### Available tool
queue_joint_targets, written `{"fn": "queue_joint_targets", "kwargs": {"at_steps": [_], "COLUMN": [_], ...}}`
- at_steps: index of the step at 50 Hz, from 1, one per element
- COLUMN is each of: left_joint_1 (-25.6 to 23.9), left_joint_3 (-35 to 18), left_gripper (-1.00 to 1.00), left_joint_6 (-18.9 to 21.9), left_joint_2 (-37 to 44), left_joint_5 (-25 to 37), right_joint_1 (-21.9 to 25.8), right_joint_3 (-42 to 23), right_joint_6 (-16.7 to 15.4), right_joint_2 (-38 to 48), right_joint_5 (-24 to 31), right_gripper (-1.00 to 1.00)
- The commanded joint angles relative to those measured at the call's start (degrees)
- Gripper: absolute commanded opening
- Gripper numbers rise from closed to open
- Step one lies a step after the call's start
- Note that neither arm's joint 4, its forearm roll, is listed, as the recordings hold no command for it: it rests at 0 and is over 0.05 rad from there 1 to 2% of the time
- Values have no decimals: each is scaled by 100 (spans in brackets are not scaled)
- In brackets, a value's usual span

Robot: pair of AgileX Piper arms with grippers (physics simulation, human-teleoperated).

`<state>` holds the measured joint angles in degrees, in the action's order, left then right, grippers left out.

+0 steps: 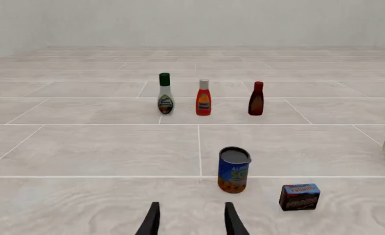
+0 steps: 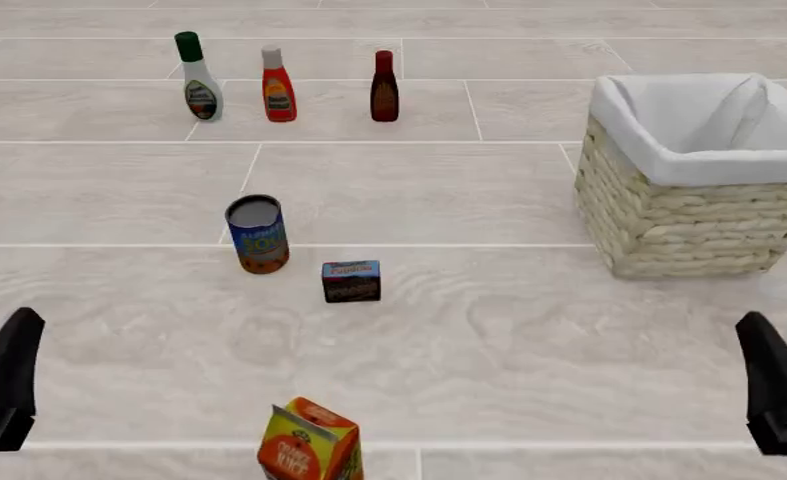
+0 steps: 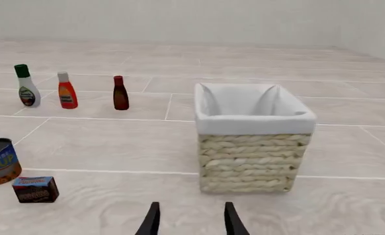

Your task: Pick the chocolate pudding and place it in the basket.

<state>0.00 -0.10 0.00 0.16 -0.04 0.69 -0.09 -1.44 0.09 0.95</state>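
Observation:
The chocolate pudding (image 2: 352, 281) is a small dark brown box with a blue top band. It stands on the table right of the blue-labelled soup can (image 2: 258, 233), and both wrist views show the pudding (image 1: 299, 197) (image 3: 35, 189). The basket (image 2: 693, 230), pale wicker with a white cloth lining, stands at the right with nothing in it; its wall (image 3: 248, 159) fills the middle of the right wrist view. My left gripper (image 1: 192, 208) is open and empty, well short of the can. My right gripper (image 3: 192, 208) is open and empty, short of the basket.
Three bottles stand in a row at the back left: a white one with a green cap (image 2: 200, 80), an orange-red one (image 2: 278, 88) and a dark brown one (image 2: 384, 90). An orange juice carton (image 2: 310, 445) stands at the front edge, between the two arms.

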Motion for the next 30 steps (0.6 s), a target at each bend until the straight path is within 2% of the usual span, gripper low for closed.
{"fn": "queue_joint_targets", "kwargs": {"at_steps": [1,19,30], "left_joint_1": [-1,-1,-1], "left_joint_3": [-15,-15,-15], "left_gripper": [100,100,100], "left_joint_6": [2,2,1], "left_joint_2": [25,26,25], "left_joint_5": [-7,-6,-7], "right_joint_1": [-247,-154,110], "right_joint_3": [-26,-332,-755], "right_joint_6": [156,58,49], "right_joint_2": [60,120,1294], "right_joint_5": [-123,23,-622], "right_gripper": [100,100,100]}}
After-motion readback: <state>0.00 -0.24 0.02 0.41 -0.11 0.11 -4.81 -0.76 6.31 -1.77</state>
